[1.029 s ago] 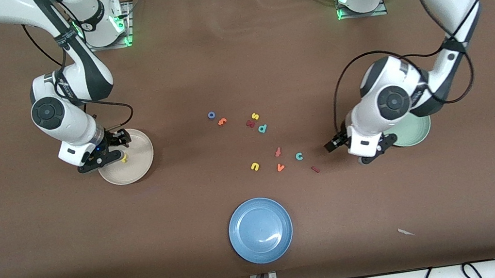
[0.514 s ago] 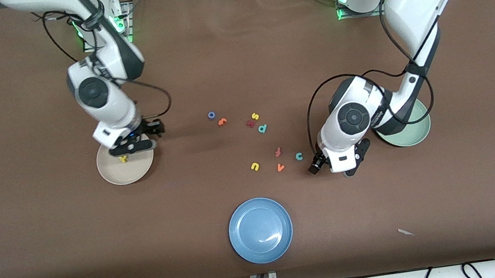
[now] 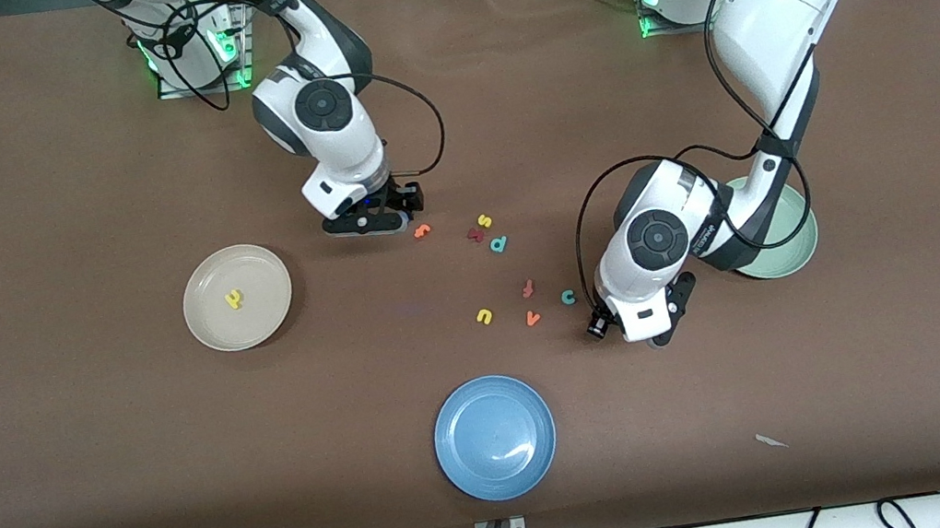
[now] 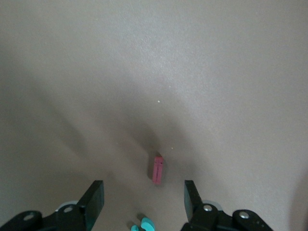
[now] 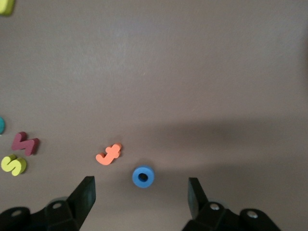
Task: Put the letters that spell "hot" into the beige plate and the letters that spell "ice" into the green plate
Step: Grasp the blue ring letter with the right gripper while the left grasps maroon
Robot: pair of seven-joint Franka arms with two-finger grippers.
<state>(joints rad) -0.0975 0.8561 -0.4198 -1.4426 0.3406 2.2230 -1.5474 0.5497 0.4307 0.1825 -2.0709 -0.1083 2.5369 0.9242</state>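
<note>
The yellow "h" [image 3: 233,299] lies in the beige plate [image 3: 209,326]. My right gripper [image 3: 375,221] [image 5: 141,197] hangs open low over the blue "o" [image 5: 143,177], which lies on the table between its fingers. The orange "t" [image 3: 421,231] [image 5: 109,154] lies just beside it. My left gripper [image 3: 640,332] [image 4: 143,202] is open over the dark red "i" [image 4: 158,169], with the teal "c" [image 3: 568,296] [image 4: 143,224] close by. In the front view both the "o" and the "i" are hidden under the grippers. The left arm covers part of the green plate [image 3: 790,253].
Other loose letters lie mid-table: a yellow "s" [image 3: 483,221], a dark red letter [image 3: 475,233], a teal "p" [image 3: 499,244], a reddish "f" [image 3: 529,288], a yellow "u" [image 3: 484,316], an orange "v" [image 3: 532,318]. A blue plate [image 3: 495,436] sits nearer the front camera.
My right arm left the beige plate, with the "h" lying in it, and swung over to the blue "o". My left arm moved from the green plate to over the "i".
</note>
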